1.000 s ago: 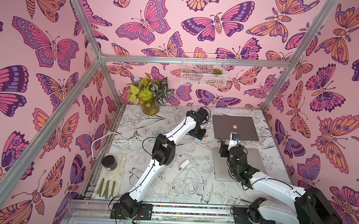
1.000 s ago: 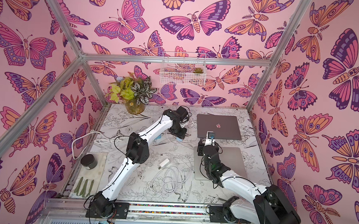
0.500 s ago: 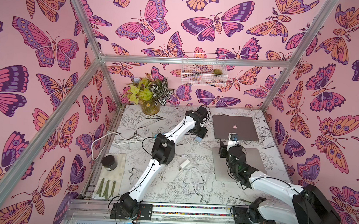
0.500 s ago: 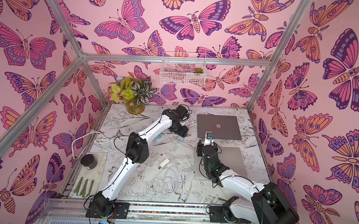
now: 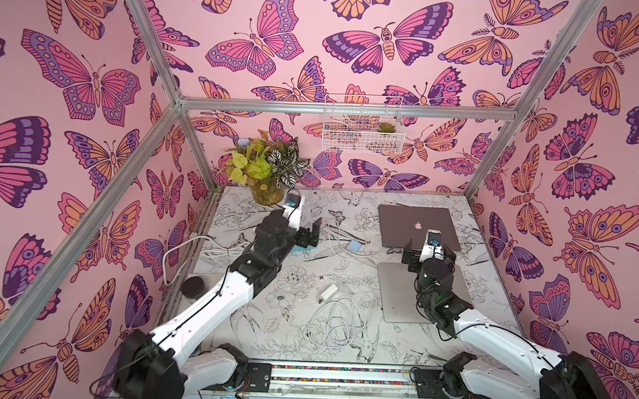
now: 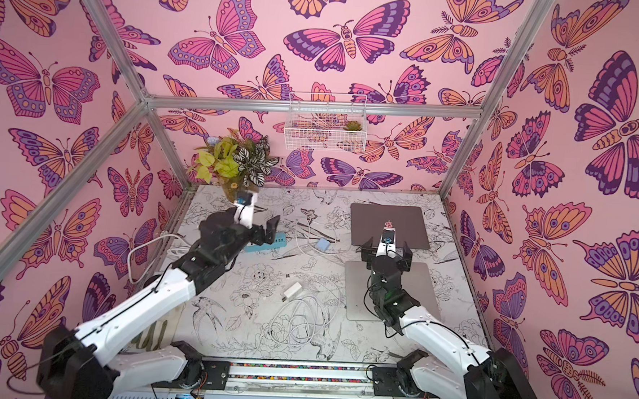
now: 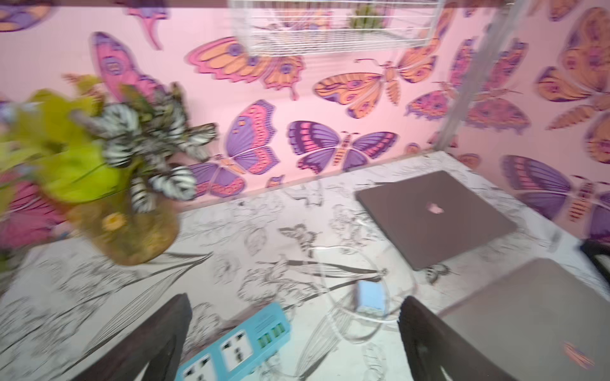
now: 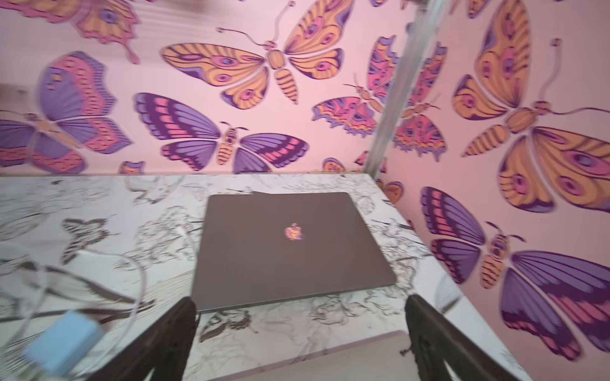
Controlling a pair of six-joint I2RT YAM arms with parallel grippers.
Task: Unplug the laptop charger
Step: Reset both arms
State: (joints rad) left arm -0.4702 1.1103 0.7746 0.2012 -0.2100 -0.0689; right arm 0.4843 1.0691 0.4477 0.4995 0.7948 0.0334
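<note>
- The charger brick (image 5: 355, 246) lay just left of the far laptop (image 5: 418, 228).
- The power strip (image 7: 237, 343) lay farther left of that laptop.
- The near laptop (image 5: 395, 294) lay just in front of it.
- The potted plant (image 5: 267, 190) stood well to its left, slightly farther back.
- The coiled cable (image 5: 338, 321) lay in front and to the left.

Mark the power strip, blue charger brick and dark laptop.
power strip (image 7: 237, 346), left wrist view, socket face.
blue charger brick (image 5: 354, 246), in a top view, top face.
dark laptop (image 8: 264, 264), right wrist view, closed lid.
</note>
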